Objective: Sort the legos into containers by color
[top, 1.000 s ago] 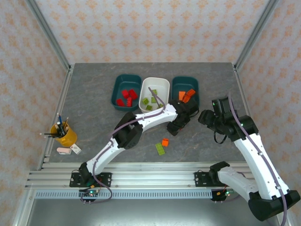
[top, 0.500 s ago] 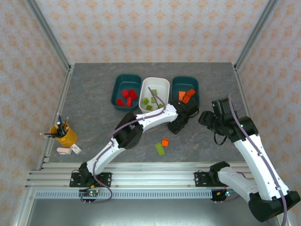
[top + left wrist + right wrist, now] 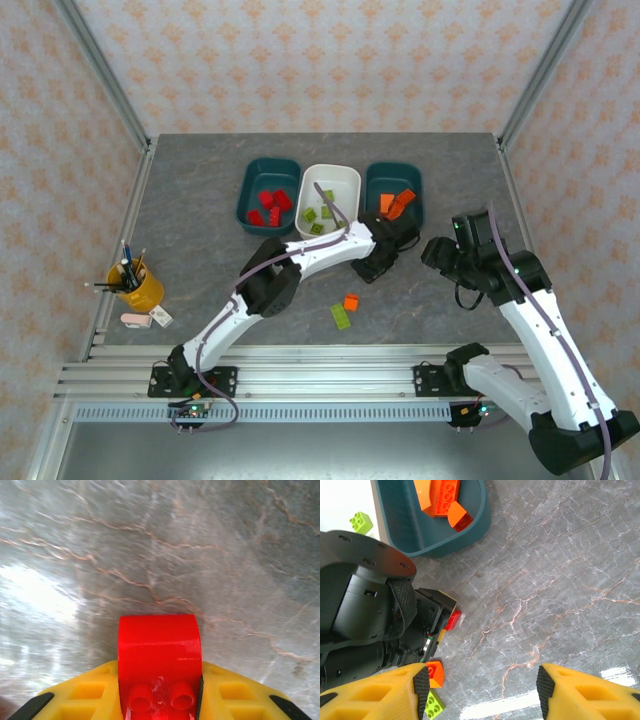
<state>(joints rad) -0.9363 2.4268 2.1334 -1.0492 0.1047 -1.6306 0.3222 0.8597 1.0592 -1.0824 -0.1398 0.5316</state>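
Since the red lego brick [image 3: 159, 652] is light, rigid, slick plastic, we note the left gripper [image 3: 160, 682] pinching its flat sides; right gripper [image 3: 481, 680] hangs spread, empty.

The grey marbled surface [image 3: 200, 200] carries a row of a dark teal tub [image 3: 265, 175], a white tub [image 3: 338, 182] and a second teal tub [image 3: 392, 178], a yellow pen cup [image 3: 140, 290] at its left edge, and an orange lego [image 3: 351, 302] just beside a green lego [image 3: 341, 317].

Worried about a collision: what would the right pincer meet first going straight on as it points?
The right pincer would likely meet bare table, beside the left pincer gripping a red brick; depth is unclear.
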